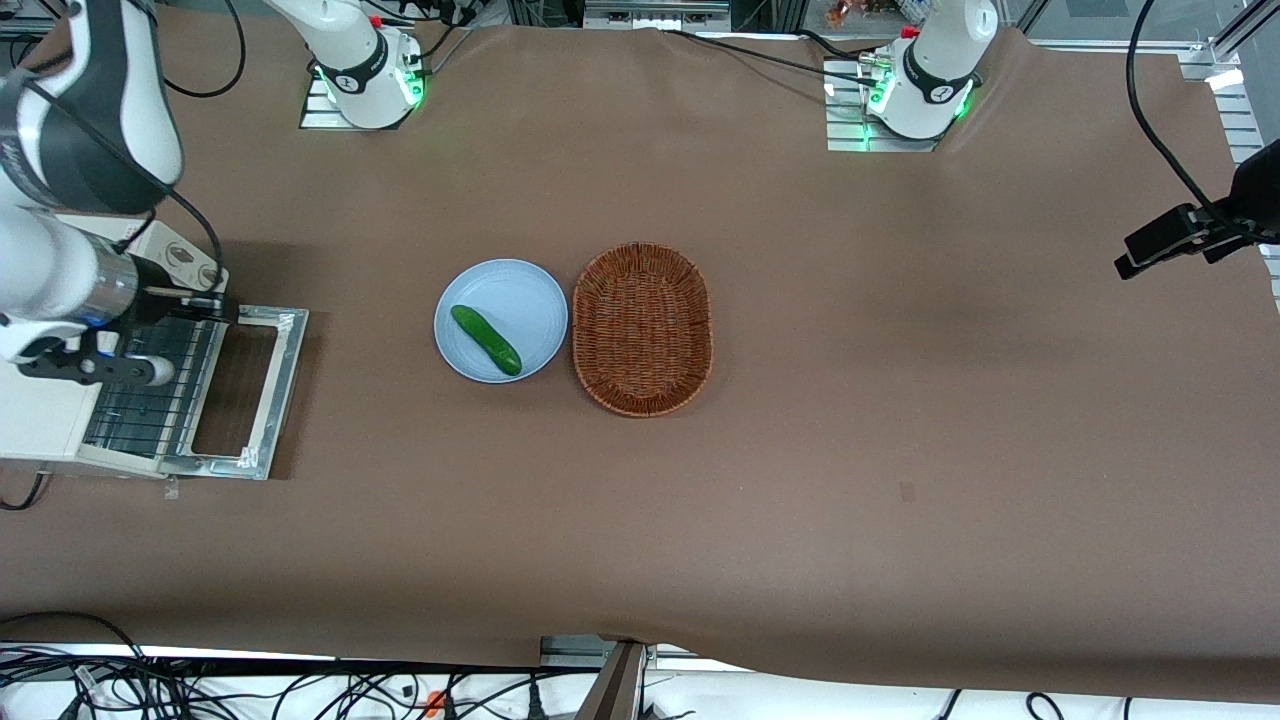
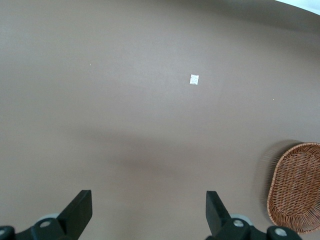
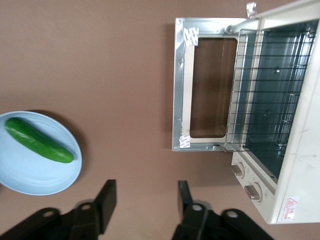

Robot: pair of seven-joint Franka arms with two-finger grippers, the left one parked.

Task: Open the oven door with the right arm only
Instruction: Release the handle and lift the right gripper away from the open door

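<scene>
The oven door point(image 1: 288, 390) of the cream-white toaster oven point(image 1: 35, 425) is swung fully open and lies flat on the brown table, its silver frame and glass window facing up. It also shows in the right wrist view point(image 3: 181, 85), with the oven's wire rack point(image 3: 260, 90) and inside exposed. The right arm's gripper point(image 1: 95, 365) hangs above the oven, clear of the door. In the right wrist view the gripper point(image 3: 145, 187) is open and empty, over bare table between the door and the plate.
A light blue plate point(image 1: 530, 285) with a green cucumber point(image 1: 486, 340) sits mid-table, and a wicker basket point(image 1: 580, 330) lies beside it toward the parked arm's end. Two round knobs point(image 3: 252, 190) are on the oven's panel. The plate point(image 3: 30, 170) also shows in the right wrist view.
</scene>
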